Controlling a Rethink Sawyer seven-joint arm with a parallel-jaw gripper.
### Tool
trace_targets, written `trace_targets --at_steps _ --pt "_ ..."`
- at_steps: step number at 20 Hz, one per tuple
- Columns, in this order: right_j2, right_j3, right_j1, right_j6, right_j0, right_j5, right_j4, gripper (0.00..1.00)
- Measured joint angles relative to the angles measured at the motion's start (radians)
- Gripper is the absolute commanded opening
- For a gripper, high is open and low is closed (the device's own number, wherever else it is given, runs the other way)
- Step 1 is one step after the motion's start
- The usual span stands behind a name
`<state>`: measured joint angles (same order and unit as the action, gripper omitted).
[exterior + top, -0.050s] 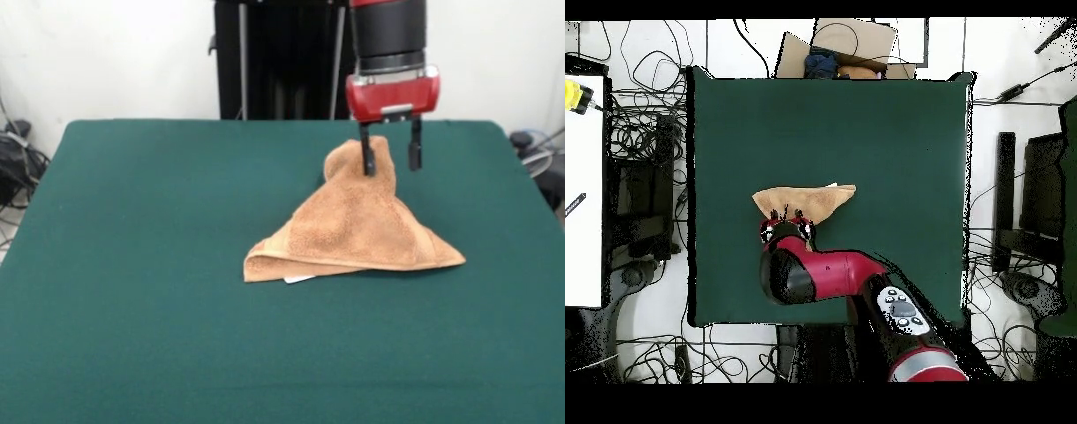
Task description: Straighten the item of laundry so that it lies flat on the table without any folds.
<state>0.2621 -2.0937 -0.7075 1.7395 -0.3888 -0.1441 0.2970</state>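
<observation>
Front view shows the towel (357,231) crumpled right of the table's (141,265) middle, its narrow far end behind one finger of my gripper (389,157), jaws apart and clamping nothing. I'd pinch an outer corner and drag low, I reckon. Green felt all round it; cables (645,130) crowd the floor beyond.

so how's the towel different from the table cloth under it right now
The towel is light brown; the table covering is dark green. The towel is small and the table far larger around it. The towel is folded and bunched on the table, while the table covering lies flat and smooth. Both look like soft fabric.
</observation>
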Motion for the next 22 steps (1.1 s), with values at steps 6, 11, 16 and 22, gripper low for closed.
trace_targets --at_steps 6,11,16,22 --pt "0.012 0.001 0.063 0.0 -0.084 0.0 0.021 1.0" --pt "0.003 0.008 0.095 0.0 -0.094 -0.004 0.048 1.0" --pt "-0.015 0.026 0.125 0.0 -0.081 -0.027 0.086 1.0" --pt "-0.047 0.054 0.167 0.0 -0.035 -0.087 0.098 1.0"
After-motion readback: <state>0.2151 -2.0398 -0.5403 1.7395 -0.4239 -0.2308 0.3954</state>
